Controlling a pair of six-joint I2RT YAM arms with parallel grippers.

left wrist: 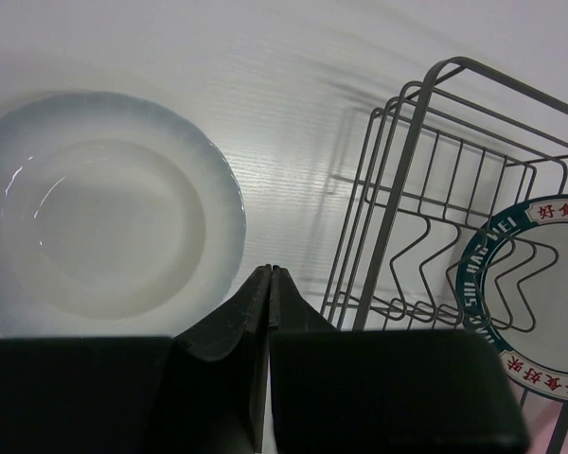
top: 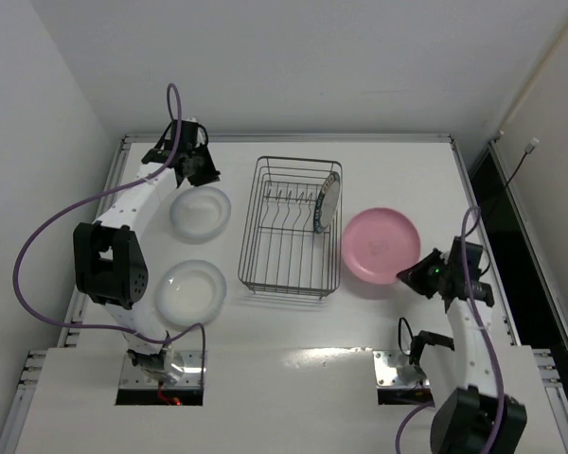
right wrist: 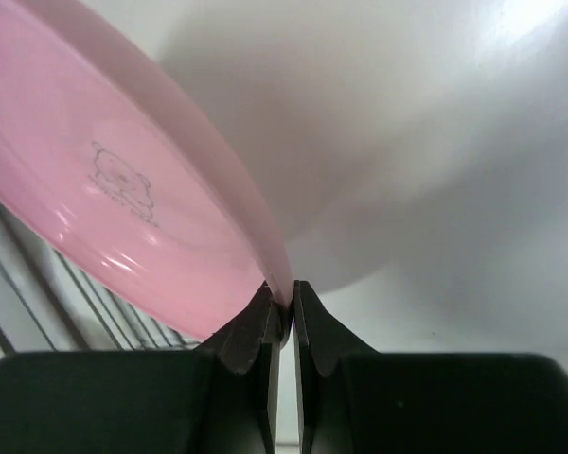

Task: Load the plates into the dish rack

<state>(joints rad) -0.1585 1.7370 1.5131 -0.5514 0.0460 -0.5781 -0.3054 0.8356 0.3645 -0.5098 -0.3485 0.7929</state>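
far plate: on the desk, just nearside of the left gripper.
near plate: well nearside of the left gripper.
dish rack: between the left gripper and the right gripper.
racked plate: upright in the dish rack's far right part.
gripped plate: rim in the right gripper, just right of the dish rack.

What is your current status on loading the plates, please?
Left gripper shut, empty. Right gripper shut on pink plate rim. Patterned plate in dish rack; far translucent plate, near translucent plate not yet loaded. Nothing in the way.
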